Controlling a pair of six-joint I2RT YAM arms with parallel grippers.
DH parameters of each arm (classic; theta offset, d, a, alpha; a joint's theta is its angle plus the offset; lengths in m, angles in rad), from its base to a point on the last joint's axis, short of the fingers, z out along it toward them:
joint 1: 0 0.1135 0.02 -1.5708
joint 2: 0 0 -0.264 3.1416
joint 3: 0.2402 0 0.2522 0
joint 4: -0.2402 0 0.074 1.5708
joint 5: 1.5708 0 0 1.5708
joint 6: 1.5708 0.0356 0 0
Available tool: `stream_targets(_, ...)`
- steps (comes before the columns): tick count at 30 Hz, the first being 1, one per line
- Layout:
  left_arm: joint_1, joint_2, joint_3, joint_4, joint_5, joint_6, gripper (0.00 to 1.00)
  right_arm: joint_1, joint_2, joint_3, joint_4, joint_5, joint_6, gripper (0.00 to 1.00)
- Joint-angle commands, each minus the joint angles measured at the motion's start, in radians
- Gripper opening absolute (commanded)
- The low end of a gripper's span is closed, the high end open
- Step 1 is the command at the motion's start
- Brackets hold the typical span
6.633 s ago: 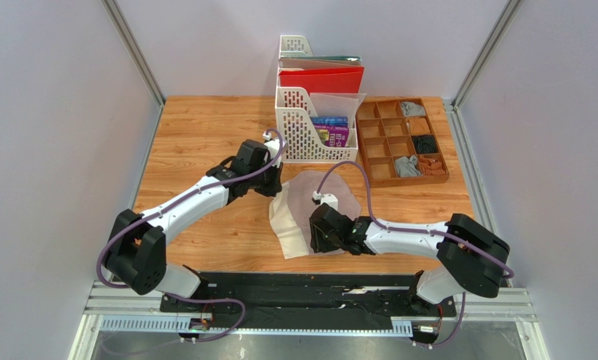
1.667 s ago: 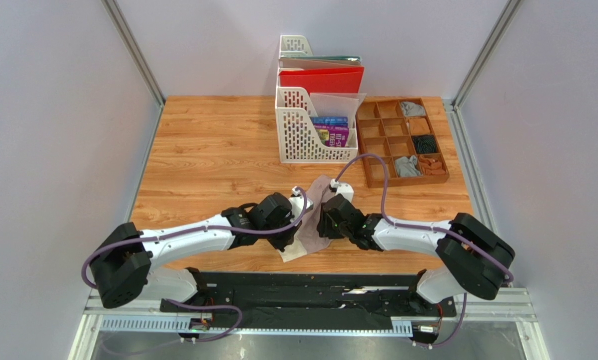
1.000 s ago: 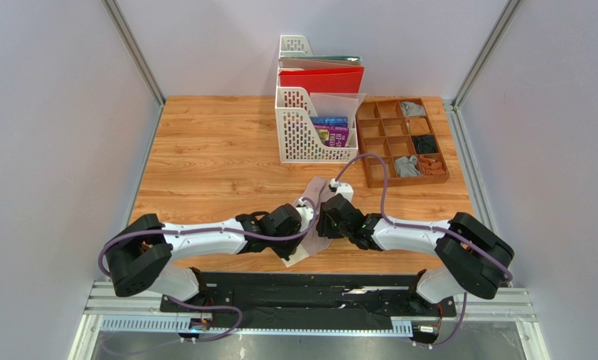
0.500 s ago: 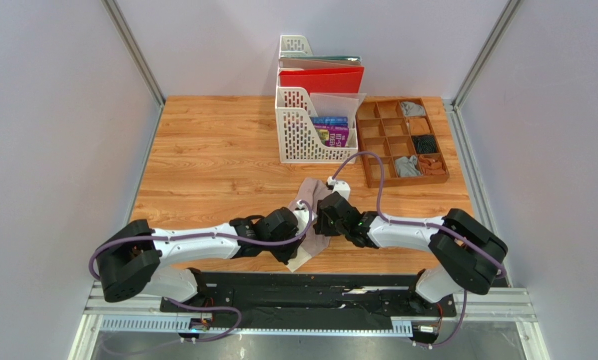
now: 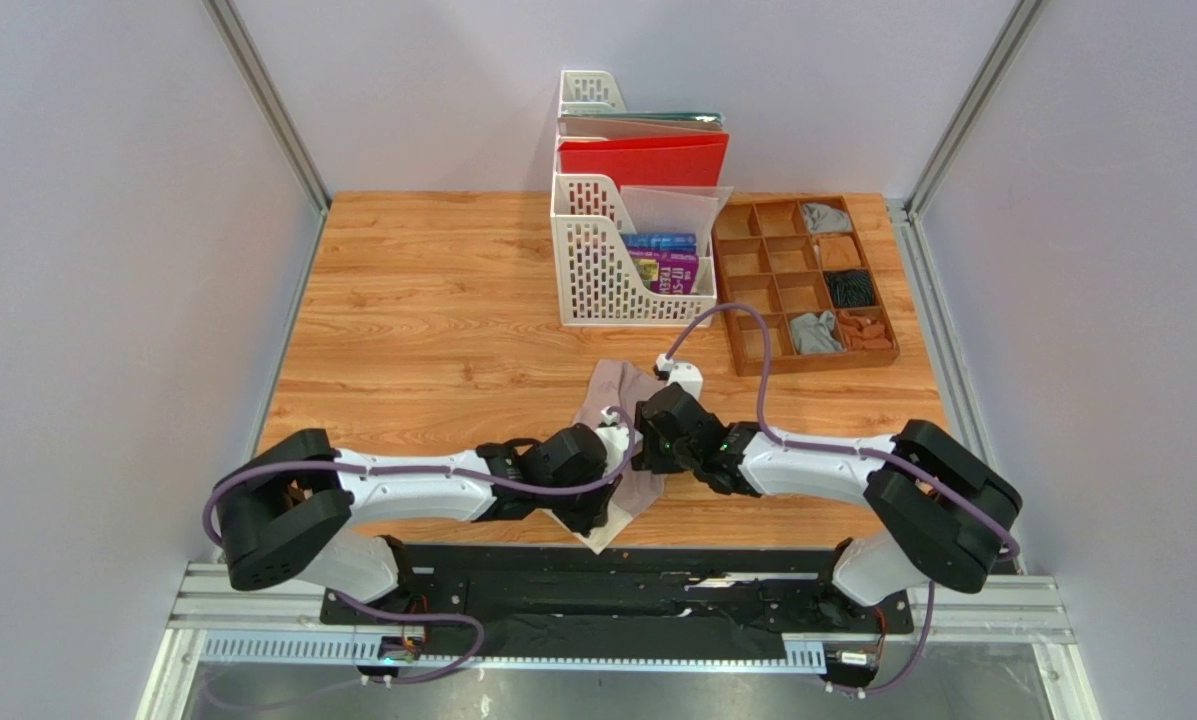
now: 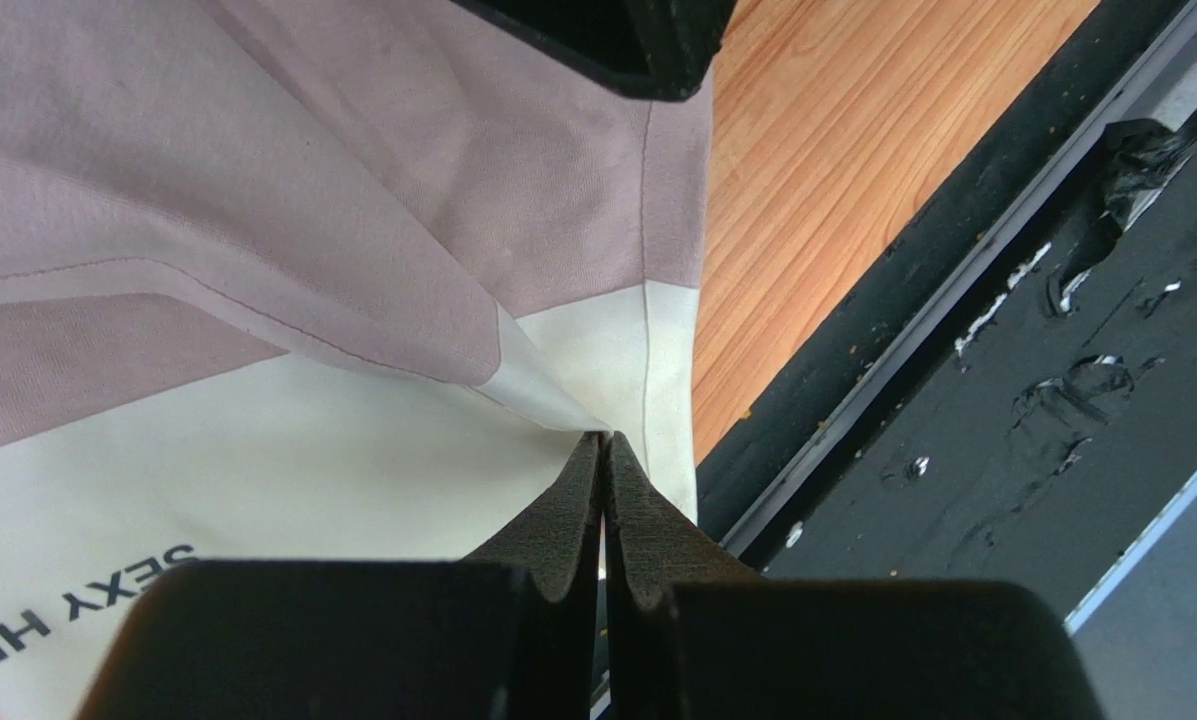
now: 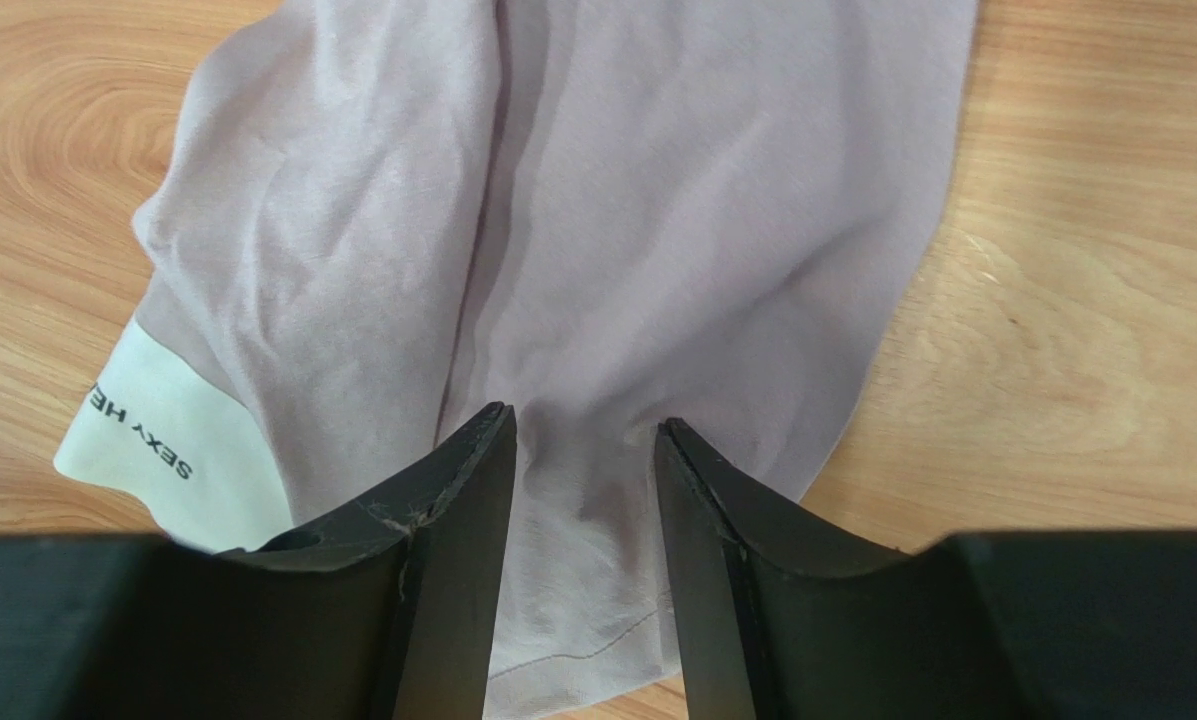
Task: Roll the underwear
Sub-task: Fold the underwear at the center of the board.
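Observation:
The pale pinkish-beige underwear (image 5: 615,402) with a cream band lies bunched on the wooden table near its front edge. The band, printed with dark letters, shows in the left wrist view (image 6: 259,480). My left gripper (image 5: 595,488) is shut, its tips (image 6: 604,440) pinching a fold of the cream band at the cloth's near corner. My right gripper (image 5: 657,438) is open and points down at the pink cloth (image 7: 679,195), which lies between its fingers (image 7: 462,495). No plain grey garment lies on the table top.
A white file rack (image 5: 619,263) with a red folder stands behind the cloth. A wooden divided tray (image 5: 774,281) at the back right holds small grey, black and brown cloth bundles. The black base rail (image 6: 920,300) runs just past the table's front edge.
My left gripper has moved from the table's middle toward the front edge, pulling the cream band with it. The cloth has gone from spread flat to a narrow bunched strip. My right gripper shifted slightly back from the front edge.

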Motion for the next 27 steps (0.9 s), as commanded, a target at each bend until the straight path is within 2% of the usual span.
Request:
stream_targets(1, -0.009, 0.018, 0.012, 0.099, 0.044, -0.05, 0.0, -0.043, -0.039, 0.009, -0.079, -0.018, -0.049, 0.46)
stream_targets(3, -0.012, 0.024, 0.038, 0.09, 0.036, -0.063, 0.28, -0.059, -0.051, 0.026, -0.098, -0.027, -0.068, 0.47)
stream_targets(5, -0.013, -0.001, 0.063, 0.042, -0.003, -0.068, 0.46, -0.064, -0.089, 0.033, -0.113, -0.028, -0.089, 0.48)
stream_targets(8, -0.013, -0.07, 0.09, -0.028, -0.068, -0.062, 0.55, -0.073, -0.161, 0.047, -0.167, -0.024, -0.109, 0.49)
stream_targets(10, -0.012, -0.125, 0.106, -0.089, -0.079, -0.057, 0.57, -0.076, -0.2, 0.055, -0.211, -0.015, -0.117, 0.49)
stream_targets(13, -0.001, -0.188, 0.147, -0.163, -0.167, -0.041, 0.61, -0.078, -0.275, 0.059, -0.268, 0.0, -0.125, 0.5)
stream_targets(17, 0.129, -0.225, 0.175, -0.214, -0.166, -0.039, 0.63, -0.078, -0.321, 0.049, -0.3, -0.033, -0.116, 0.49)
stream_targets(18, 0.193, -0.22, 0.175, -0.222, -0.166, -0.034, 0.63, -0.078, -0.327, 0.044, -0.296, -0.044, -0.108, 0.49)
stream_targets(22, 0.342, -0.176, 0.166, -0.171, -0.139, -0.028, 0.62, -0.073, -0.321, 0.001, -0.244, -0.096, -0.07, 0.49)
stream_targets(27, 0.408, -0.078, 0.164, -0.076, -0.054, -0.031, 0.59, -0.064, -0.284, -0.031, -0.182, -0.135, -0.039, 0.48)
